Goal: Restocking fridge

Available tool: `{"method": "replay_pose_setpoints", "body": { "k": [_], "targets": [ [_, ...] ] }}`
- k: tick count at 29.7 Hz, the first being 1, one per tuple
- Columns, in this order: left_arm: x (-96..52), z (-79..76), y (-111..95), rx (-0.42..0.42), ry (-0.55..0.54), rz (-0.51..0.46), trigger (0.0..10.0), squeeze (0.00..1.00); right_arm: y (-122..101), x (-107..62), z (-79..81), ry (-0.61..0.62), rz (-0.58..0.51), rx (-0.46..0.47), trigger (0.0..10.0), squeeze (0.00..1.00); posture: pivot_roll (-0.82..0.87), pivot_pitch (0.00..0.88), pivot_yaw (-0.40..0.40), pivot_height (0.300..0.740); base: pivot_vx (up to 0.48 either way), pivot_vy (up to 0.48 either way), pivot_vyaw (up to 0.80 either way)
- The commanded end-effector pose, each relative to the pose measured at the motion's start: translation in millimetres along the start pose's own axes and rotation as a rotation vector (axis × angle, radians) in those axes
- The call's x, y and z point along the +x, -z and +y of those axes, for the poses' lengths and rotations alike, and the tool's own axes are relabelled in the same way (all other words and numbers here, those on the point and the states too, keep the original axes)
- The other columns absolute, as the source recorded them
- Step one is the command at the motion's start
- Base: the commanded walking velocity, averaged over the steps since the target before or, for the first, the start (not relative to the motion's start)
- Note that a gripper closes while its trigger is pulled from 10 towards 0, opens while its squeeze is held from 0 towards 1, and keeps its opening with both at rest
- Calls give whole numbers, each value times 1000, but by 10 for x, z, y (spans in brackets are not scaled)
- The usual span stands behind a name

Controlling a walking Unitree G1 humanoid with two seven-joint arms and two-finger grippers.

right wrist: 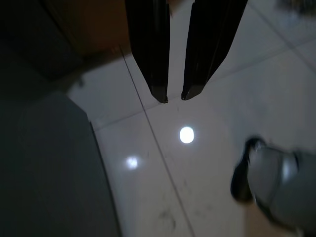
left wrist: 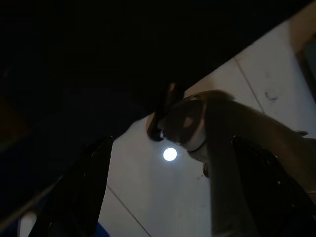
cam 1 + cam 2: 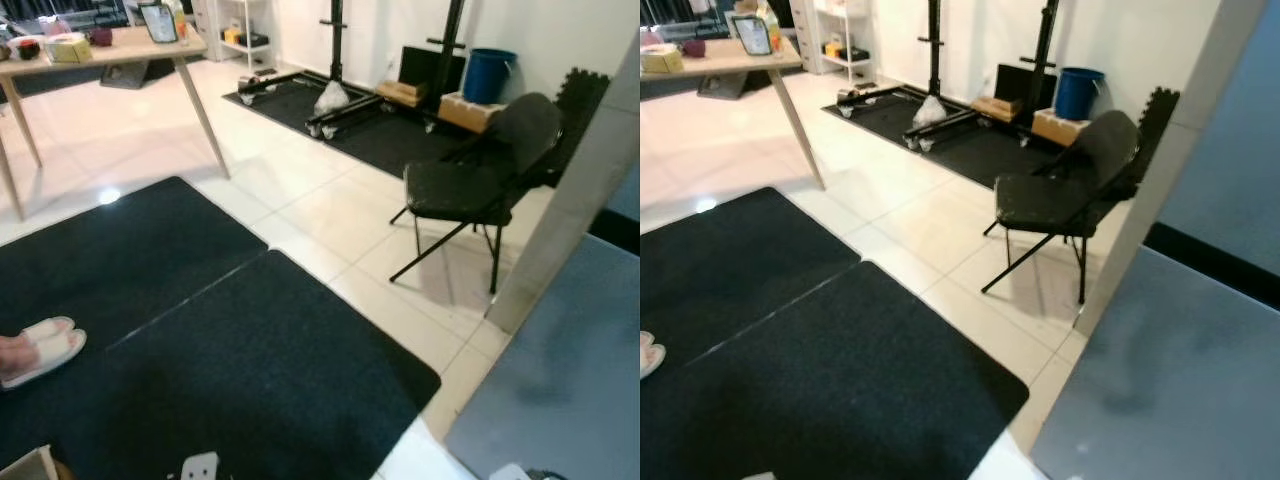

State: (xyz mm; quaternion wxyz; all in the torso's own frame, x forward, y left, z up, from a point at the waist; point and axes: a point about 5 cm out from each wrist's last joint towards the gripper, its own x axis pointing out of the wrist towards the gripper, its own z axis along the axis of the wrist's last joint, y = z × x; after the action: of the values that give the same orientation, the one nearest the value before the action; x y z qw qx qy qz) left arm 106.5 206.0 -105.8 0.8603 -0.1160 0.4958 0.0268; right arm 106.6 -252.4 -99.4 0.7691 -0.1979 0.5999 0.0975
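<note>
Restocking looks barely begun, as a judgement from what lies here: no food item is in either gripper, and the grey slab at the robot's right, most likely the fridge [image 3: 1180, 370], has no open compartment facing the head camera. Nearest, the right gripper [image 1: 172, 96] hangs over the white tiled floor [image 1: 197, 163] with its two black fingers almost together, a thin gap between the tips and nothing between them; the right wrist view also catches the fridge's grey side and one of the robot's own feet [image 1: 269, 177], which the head views do not offer. The left gripper [image 2: 173, 187] hangs in shade, fingers spread wide and empty, with a silver limb of the robot [image 2: 217, 143] between them against the tile. Further out, the left eye view has a slippered foot of a person [image 3: 42, 348] on the black mat [image 3: 250, 370], barely caught at the edge of the right eye view. Beyond stand a black folding chair [image 3: 1065, 195], a wooden table [image 3: 110, 50] with small items, a blue bin [image 3: 1078, 92] and a black rack frame [image 3: 940, 60].
</note>
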Motion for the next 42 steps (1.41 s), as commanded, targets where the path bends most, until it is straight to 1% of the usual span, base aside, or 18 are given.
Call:
{"method": "replay_pose_setpoints", "body": {
  "k": [1,6,8,14,18,25,42],
  "targets": [
    [7,-24,11,2,5,9,10000,0,-8,-3,-22,5,-1,2,10000,0,-68,0,-53,740,0,0,750],
    [6,-23,13,-1,3,10,10000,0,-5,-1,-10,-1,0,0,10000,0,-68,0,-53,740,0,0,755],
    [3,-14,22,-21,0,13,10000,0,5,1,12,-6,3,-2,10000,0,-68,0,-52,740,0,0,756],
    [-1,-7,27,-37,3,13,10000,0,8,3,25,-7,2,-3,10000,0,-67,0,-51,740,0,0,758],
    [-5,4,29,-43,1,12,10000,0,6,5,35,-4,0,-4,10000,0,-68,0,-51,740,0,0,400],
    [-13,32,29,-43,-5,14,10000,0,-1,8,45,-1,-4,-7,10000,0,-69,0,-48,740,257,0,0],
    [-10,18,35,-36,4,19,10000,0,-20,9,49,-7,-14,-2,10000,0,-71,0,-50,740,341,0,0]
  ]
}}
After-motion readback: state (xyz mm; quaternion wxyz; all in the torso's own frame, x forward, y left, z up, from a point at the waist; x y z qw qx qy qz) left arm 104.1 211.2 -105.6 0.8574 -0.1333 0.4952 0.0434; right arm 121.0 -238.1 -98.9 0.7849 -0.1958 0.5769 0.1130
